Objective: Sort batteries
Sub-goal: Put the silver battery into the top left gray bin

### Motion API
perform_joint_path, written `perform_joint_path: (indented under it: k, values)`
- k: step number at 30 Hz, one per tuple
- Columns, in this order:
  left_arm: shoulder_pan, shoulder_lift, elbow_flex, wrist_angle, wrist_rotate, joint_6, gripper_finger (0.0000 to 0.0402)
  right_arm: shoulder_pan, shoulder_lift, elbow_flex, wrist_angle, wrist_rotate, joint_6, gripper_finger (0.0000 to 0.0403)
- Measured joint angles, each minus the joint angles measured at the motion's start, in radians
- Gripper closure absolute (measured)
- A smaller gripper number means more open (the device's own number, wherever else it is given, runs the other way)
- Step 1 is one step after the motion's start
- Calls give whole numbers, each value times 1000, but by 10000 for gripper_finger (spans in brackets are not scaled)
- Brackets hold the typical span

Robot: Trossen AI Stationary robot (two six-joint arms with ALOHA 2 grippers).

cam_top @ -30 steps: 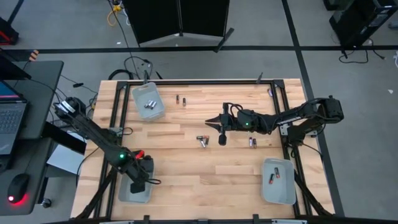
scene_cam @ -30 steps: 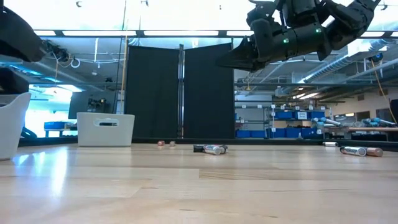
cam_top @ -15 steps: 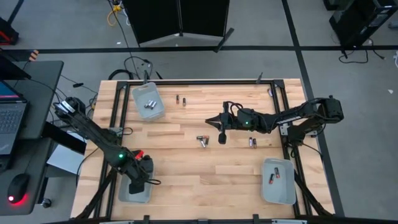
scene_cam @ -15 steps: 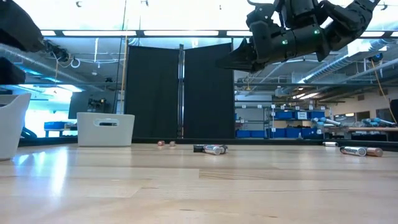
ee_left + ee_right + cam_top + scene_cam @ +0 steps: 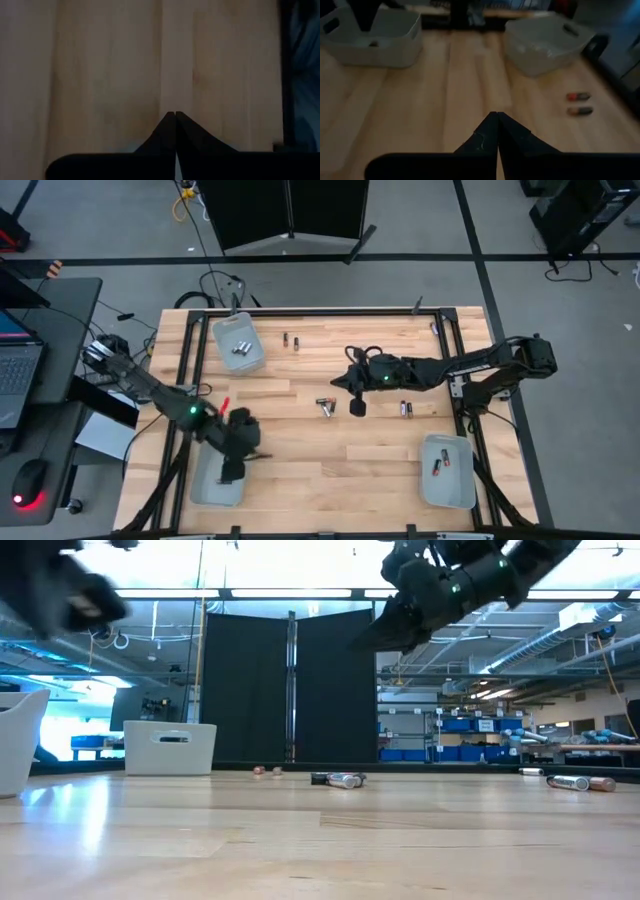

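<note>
- Since a second ago, the left claw has lifted away from the tray at the near left corner, and the left arm has swung out over the wood.
- Now the left arm bends from the left edge toward the middle, with its claw pointing down at the wood right of that tray. Its fingers are pressed tight together and hold nothing.
- The right arm has barely shifted. It stretches flat from the right side across the surface, with the right claw high above the wood near the middle.
- The right claw is pinched shut and empty.
- From above you can see the batteries lying loose on the wood: three just beside the right claw, two more to its right, and two near the back.
- More cells sit in the back tray and the right tray.
- The low view shows the loose cells lying flat on their sides, and the right claw well above them.
- The right wrist view shows two trays far off and two dark cells on the wood.
</note>
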Motion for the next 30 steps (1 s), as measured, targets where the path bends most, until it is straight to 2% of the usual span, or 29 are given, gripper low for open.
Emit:
perform_joint_path:
  k: [3, 9, 12, 17, 25, 28, 30]
  values:
    - [92, -26, -33, 132, 23, 159, 398, 22, 0, 26, -85, 1, 55, 382]
    - [295, -37, -129, 377, 208, 392, 399, 60, 1, 26, -148, 27, 132, 384]
    - [381, -37, -195, 537, 283, 457, 399, 77, 1, 26, -179, 83, 185, 378]
    - [495, -37, -311, 819, 425, 479, 400, 102, 13, 26, -212, 87, 268, 357]
    - [589, -36, -409, 1012, 441, 488, 397, 118, 97, 26, -247, 86, 373, 318]
    - [603, -36, -437, 1099, 441, 490, 397, 118, 98, 27, -370, 84, 425, 302]
    - [609, -36, -447, 1130, 441, 510, 396, 123, 84, 40, -527, 77, 452, 290]
